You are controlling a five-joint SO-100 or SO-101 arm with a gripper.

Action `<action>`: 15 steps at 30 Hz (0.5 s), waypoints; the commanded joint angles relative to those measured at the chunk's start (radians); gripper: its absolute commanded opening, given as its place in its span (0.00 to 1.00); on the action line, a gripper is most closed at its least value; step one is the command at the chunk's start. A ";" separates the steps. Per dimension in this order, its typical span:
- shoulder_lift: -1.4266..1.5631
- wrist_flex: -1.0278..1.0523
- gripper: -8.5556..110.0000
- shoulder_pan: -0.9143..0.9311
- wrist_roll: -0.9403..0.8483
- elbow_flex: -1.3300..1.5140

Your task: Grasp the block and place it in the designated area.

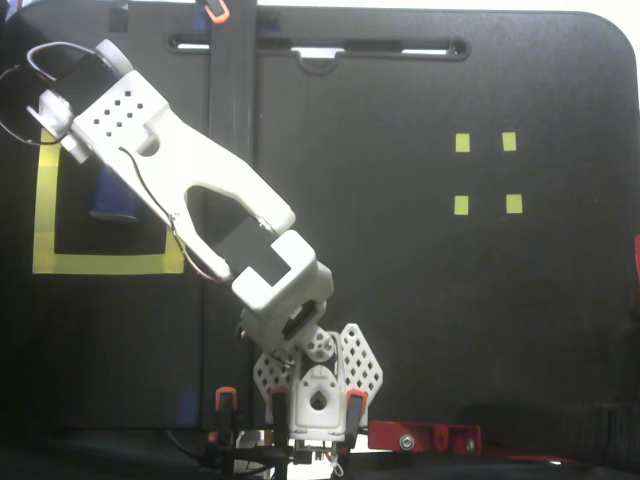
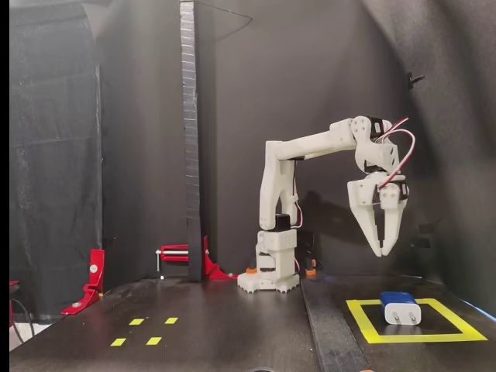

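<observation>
In the fixed view from above, the white arm (image 1: 190,190) crosses the upper right part of the designated area (image 1: 45,215), so only the left strip and bottom strip of its yellow tape show, and the gripper itself is hidden under the wrist. The block (image 1: 112,195) is half covered there too: a dark-blue patch peeks out from below the arm, inside the frame near its upper middle, with its prongs out of sight.

The fixed view from the side gives it plainly. The block (image 2: 400,307) lies flat on the black interior of the designated area (image 2: 364,325), towards the back of the frame and clear of the tape on every side. It is a small rounded piece, dark blue on top, with a pale end face turned to the camera that bears two short metal prongs.

The gripper (image 2: 385,251) hangs in the air above the designated area, pointing down and well apart from the block. Its two fingers (image 2: 370,225) taper close together and meet at the tips; they hold nothing and touch nothing.

Four small yellow markers (image 2: 144,331) lie on the table far to the left of the designated area in this side view.
</observation>
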 commanded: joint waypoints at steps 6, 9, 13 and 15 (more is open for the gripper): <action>0.011 -0.002 0.07 0.028 0.077 -0.035; 0.006 -0.011 0.07 0.046 0.077 -0.034; -0.003 -0.012 0.07 0.118 0.077 -0.034; -0.006 -0.014 0.07 0.178 0.077 -0.034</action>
